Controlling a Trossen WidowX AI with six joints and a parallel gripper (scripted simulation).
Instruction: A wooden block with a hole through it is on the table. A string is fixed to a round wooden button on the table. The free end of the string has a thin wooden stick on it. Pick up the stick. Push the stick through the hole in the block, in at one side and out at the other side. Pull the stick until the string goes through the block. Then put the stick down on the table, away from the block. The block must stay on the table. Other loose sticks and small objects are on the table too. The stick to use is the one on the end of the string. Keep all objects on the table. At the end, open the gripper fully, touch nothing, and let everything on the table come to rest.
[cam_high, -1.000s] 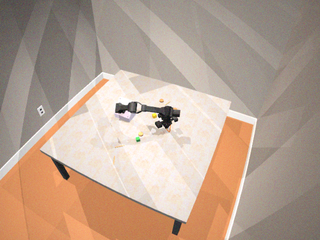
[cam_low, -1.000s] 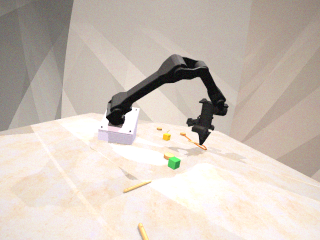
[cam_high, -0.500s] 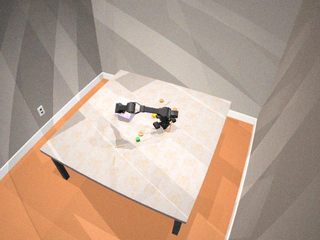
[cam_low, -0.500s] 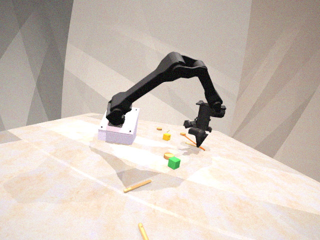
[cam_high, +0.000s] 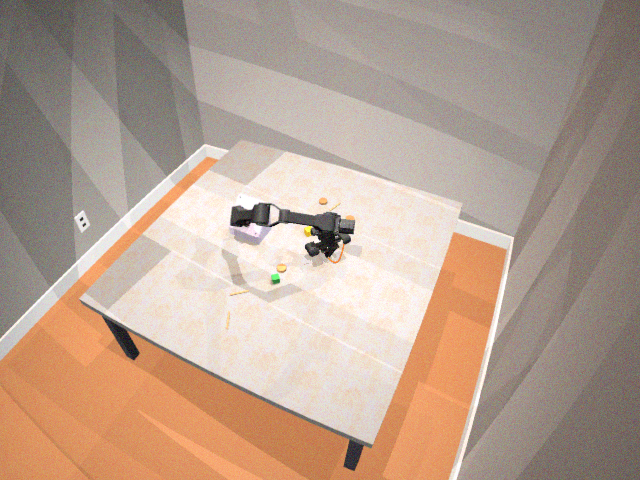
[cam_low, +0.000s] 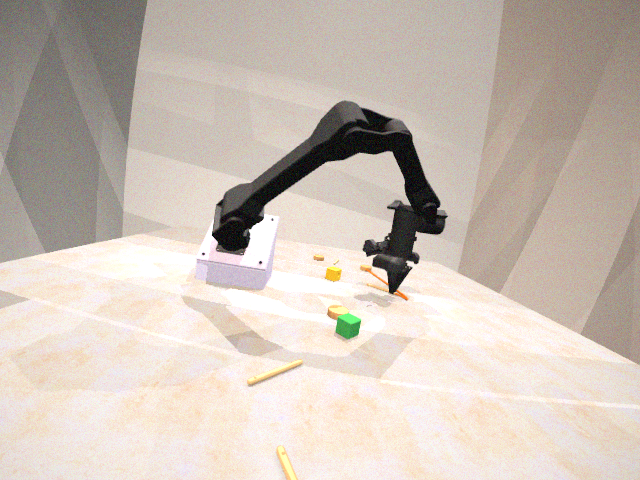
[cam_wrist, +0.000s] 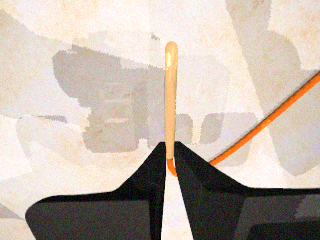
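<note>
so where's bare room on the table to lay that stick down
The widest bare stretch of the table is the near right part, beyond the green cube. The far right strip is bare too. It is crowded around the tool, shut on the stick: string, yellow block, round buttons.
</note>
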